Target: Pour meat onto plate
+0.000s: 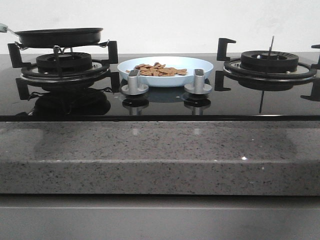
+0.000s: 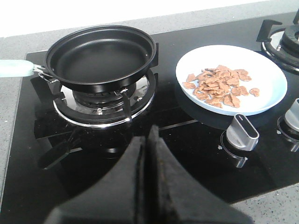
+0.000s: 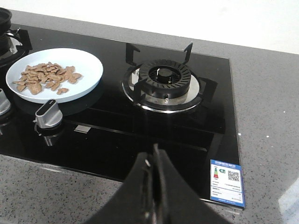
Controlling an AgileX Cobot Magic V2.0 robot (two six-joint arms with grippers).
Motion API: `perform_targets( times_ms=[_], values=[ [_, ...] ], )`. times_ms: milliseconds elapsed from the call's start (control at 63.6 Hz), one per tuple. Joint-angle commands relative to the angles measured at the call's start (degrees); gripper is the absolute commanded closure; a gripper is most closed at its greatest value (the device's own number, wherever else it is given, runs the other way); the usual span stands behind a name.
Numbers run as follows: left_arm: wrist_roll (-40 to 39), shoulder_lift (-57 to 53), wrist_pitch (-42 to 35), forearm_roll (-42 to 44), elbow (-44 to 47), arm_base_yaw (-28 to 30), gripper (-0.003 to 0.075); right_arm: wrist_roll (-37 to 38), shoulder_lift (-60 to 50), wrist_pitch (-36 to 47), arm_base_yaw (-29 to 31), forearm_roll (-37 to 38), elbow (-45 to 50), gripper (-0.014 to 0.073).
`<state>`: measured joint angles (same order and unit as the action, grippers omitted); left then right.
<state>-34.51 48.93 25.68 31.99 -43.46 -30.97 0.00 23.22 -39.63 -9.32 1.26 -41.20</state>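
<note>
Here, labelled by part:

Hob (image 1: 160, 107): black glass top set in a speckled grey counter (image 1: 160, 155); two burners, two knobs.

Plate (image 1: 200, 64): pale blue, at the hob's centre in the front view, between the burners, just behind the knobs at 12 o'clock from them.

Meat (image 1: 159, 69): small flat brown chunks in a loose, thin layer on the plate, all inside the rim.

Pan (image 1: 59, 36): black, nothing inside it in the left wrist view, resting level on the left burner's (image 1: 64, 64) grate at 9 o'clock from the plate; pale handle (image 2: 14, 68) points outward, away from the plate.

Right burner (image 1: 270, 62): bare, at 3 o'clock from the plate.

Knobs: left knob (image 1: 134, 82) and right knob (image 1: 198, 81), silver, side by side.

Left gripper (image 2: 147, 158): fingers pressed together, holding nothing, above the hob's near edge.

Right gripper (image 3: 153, 179): fingers together, holding nothing, above the near edge by the label sticker (image 3: 227, 181).
</note>
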Motion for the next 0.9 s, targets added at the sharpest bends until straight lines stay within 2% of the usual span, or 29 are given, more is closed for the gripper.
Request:
perform_targets(
  times_ms=[0,786,849,881],
  values=[
    [-0.36,-0.54,-3.61,0.69,-1.51,-0.33,0.0741,-0.42,0.28,3.52,0.29,0.65,-1.24,0.0652],
    [-0.25,-0.54,-4.03,0.55,-0.99,-0.33,0.0741,-0.42,0.28,3.52,0.29,0.65,-1.24,0.0652],
    [2.03,-0.54,-4.9,-1.12,-0.47,-0.22,0.0741,-0.42,0.28,3.58,0.29,0.65,-1.24,0.0652],
    [6.71,-0.82,-5.19,-3.83,-0.47,-0.22,0.0741,-0.42,0.28,3.58,0.29,0.65,-1.24,0.0652]
  ],
)
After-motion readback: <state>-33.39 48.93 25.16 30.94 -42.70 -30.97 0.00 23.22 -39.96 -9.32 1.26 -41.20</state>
